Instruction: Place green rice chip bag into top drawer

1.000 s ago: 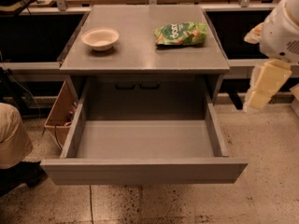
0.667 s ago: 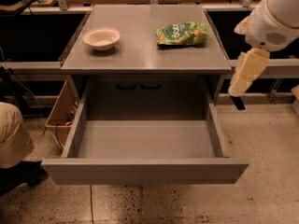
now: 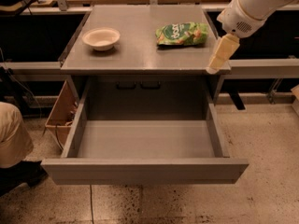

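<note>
Judging by how things lie, the task is at its early stage. The top drawer (image 3: 145,171) is pulled fully out from under the front edge of the tabletop (image 3: 140,55), and its grey floor is bare, so the receiving place is ready. The green rice chip bag (image 3: 181,33) lies flat on the tabletop, toward its back right part, not yet grasped.

The claw (image 3: 215,65) hangs tip down over the front right corner of the tabletop, near that edge and apart from the bag. Whether it is open or closed I cannot tell, but the bag is plainly not in it. The white arm (image 3: 254,6) that carries it comes in from above the right side of the tabletop.

What is left, as I read it, is nearly everything: reach to the bag, take hold of it, lift it clear of the tabletop, carry it forward past the front edge and let it go inside the drawer.

Counted:
- One green bag.
- One white bowl (image 3: 101,38), on the back left part of the tabletop and well apart from the bag.
- One open drawer.
- One claw on one arm.
- One cardboard box (image 3: 60,111), below the left side of the tabletop.
</note>
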Robot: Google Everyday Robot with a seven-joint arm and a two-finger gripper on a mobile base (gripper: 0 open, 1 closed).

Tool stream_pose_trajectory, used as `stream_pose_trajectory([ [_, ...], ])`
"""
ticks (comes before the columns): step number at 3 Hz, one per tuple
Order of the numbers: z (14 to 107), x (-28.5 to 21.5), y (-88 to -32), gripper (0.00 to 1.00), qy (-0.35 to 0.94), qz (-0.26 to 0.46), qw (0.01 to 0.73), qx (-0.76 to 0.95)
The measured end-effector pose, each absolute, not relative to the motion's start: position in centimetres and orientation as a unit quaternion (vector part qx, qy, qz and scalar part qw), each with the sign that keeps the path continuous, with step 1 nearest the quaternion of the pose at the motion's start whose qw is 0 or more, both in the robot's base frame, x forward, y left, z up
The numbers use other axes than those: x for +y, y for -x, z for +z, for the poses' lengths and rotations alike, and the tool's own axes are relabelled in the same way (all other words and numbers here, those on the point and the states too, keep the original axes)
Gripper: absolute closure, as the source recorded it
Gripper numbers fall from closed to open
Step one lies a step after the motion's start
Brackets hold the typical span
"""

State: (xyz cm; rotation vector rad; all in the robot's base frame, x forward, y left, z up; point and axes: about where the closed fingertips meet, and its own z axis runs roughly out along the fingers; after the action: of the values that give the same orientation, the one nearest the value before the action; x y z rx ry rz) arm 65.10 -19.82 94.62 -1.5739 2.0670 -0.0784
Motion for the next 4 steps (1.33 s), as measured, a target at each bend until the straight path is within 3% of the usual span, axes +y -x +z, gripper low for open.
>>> stream_pose_trajectory([
  [1,94.0,-18.7,-68.1,0.00,0.583,-0.023,0.267,0.767],
  [3,93.8,-18.4,-68.8,0.00,0.576,-0.020,0.275,0.769],
  [4,92.9,-18.3,-72.4,0.00,0.548,-0.021,0.306,0.778],
])
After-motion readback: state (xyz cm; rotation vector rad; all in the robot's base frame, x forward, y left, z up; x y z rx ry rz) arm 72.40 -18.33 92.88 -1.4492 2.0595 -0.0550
